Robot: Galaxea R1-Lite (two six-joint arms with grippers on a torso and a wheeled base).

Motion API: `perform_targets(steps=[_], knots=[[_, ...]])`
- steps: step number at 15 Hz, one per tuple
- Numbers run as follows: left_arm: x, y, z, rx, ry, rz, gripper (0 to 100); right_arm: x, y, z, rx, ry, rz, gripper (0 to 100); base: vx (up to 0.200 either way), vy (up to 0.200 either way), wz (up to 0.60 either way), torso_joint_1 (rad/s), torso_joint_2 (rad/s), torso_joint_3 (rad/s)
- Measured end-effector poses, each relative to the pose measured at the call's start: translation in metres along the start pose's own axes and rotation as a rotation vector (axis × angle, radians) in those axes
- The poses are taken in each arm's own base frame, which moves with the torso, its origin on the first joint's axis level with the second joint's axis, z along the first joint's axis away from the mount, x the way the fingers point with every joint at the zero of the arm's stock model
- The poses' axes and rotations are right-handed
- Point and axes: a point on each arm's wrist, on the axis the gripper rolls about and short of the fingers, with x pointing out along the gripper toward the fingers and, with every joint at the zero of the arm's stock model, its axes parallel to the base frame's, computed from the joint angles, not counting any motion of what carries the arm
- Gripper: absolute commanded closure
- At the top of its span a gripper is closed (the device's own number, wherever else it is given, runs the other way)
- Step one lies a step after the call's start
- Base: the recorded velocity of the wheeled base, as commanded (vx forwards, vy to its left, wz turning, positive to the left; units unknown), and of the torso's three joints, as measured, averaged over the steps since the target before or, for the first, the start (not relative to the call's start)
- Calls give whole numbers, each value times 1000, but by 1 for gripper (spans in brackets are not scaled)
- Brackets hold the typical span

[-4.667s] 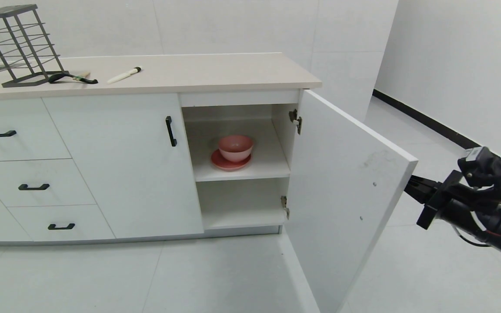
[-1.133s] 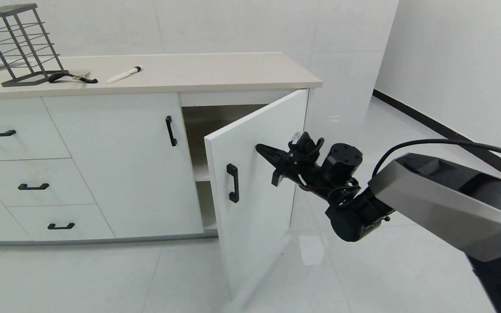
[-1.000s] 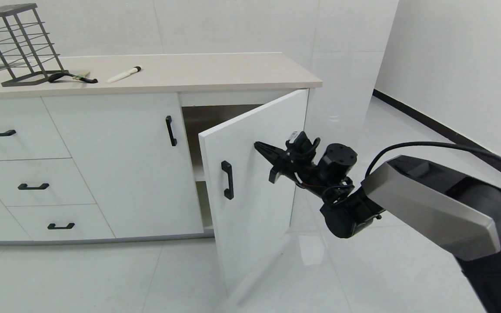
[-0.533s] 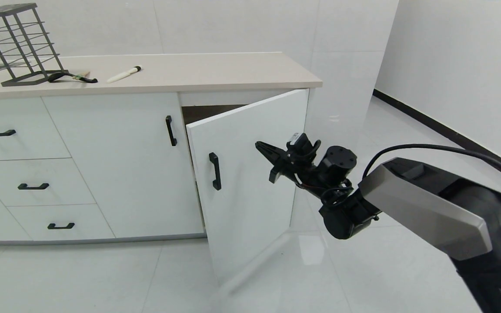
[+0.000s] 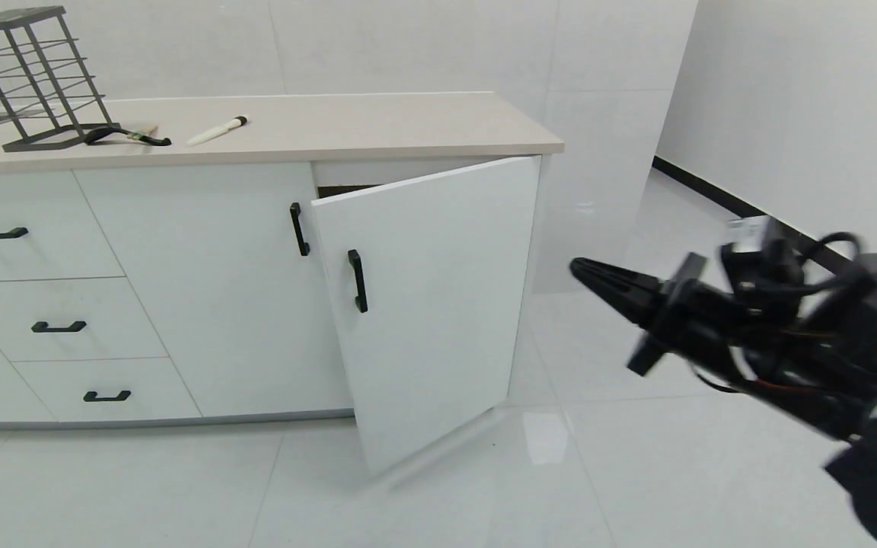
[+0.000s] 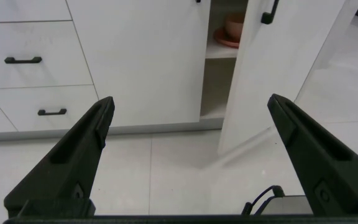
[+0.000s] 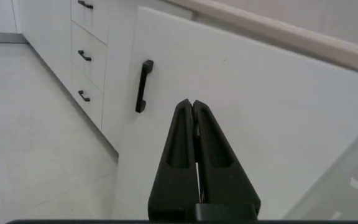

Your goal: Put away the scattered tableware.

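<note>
Just ajar, the white flat-panel cupboard door, hung at the right end of the unit under the beige countertop. Nothing in the right gripper, out over the floor and well clear of the door face, fingers pressed flat together. Nothing in the left gripper either, low and facing the cupboard, fingers spread wide. Through the narrow gap, a pink round bowl sitting on a red flat plate on the upper shelf, already stowed. Out on the countertop, a slim white utensil with a dark tip and a black-handled tool beside a black wire rack. Probably rigid, smooth and chippable, bowl and plate alike: best pinched across the rim, or left alone. Likely light and free-swinging, the door, with a stiff panel offering no grip on its face: push flat near the free edge, or hook the black bar handle. For the white utensil, thin and apt to roll, grasp across the middle.
</note>
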Motion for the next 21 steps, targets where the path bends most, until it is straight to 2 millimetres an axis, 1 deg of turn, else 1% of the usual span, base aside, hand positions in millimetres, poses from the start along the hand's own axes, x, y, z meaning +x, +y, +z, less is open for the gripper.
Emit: perform_targets(steps=[1, 2, 3, 5, 6, 8, 10, 11, 12, 13, 16, 17, 19, 21], knots=[[0, 0, 0, 0, 0, 0, 0, -29, 0, 18, -23, -16, -46, 100, 0, 0, 0, 0, 0, 0], [0, 0, 0, 0, 0, 0, 0, -63, 1, 36, -55, -35, -106, 100, 0, 0, 0, 0, 0, 0], [0, 0, 0, 0, 0, 0, 0, -93, 7, 51, -89, -57, -165, 100, 0, 0, 0, 0, 0, 0], [0, 0, 0, 0, 0, 0, 0, -141, 24, 70, -143, -77, -263, 100, 0, 0, 0, 0, 0, 0], [0, 0, 0, 0, 0, 0, 0, -163, 37, 76, -171, -88, -308, 100, 0, 0, 0, 0, 0, 0], [0, 0, 0, 0, -1, 0, 0, -197, 64, 81, -215, -107, -372, 100, 0, 0, 0, 0, 0, 0], [0, 0, 0, 0, 0, 0, 0, -225, 93, 75, -243, -113, -423, 100, 0, 0, 0, 0, 0, 0], [0, 0, 0, 0, -1, 0, 0, -233, 103, 68, -238, -97, -465, 100, 0, 0, 0, 0, 0, 0], [0, 0, 0, 0, -1, 0, 0, -242, 111, 56, -203, -54, -566, 100, 0, 0, 0, 0, 0, 0], [0, 0, 0, 0, -1, 0, 0, -247, 115, 42, -137, 24, -666, 100, 0, 0, 0, 0, 0, 0], [0, 0, 0, 0, 0, 0, 0, -258, 127, -1, 101, 302, -772, 100, 0, 0, 0, 0, 0, 0], [0, 0, 0, 0, -1, 0, 0, -262, 130, -8, 160, 340, -795, 100, 0, 0, 0, 0, 0, 0], [0, 0, 0, 0, 0, 0, 0, -264, 131, -8, 184, 296, -828, 100, 200, 0, 0, 5, 5, 2], [0, 0, 0, -1, 0, 0, 0, -264, 132, -8, 180, 283, -830, 100, 200, 200, 0, 5, 0, 5]])
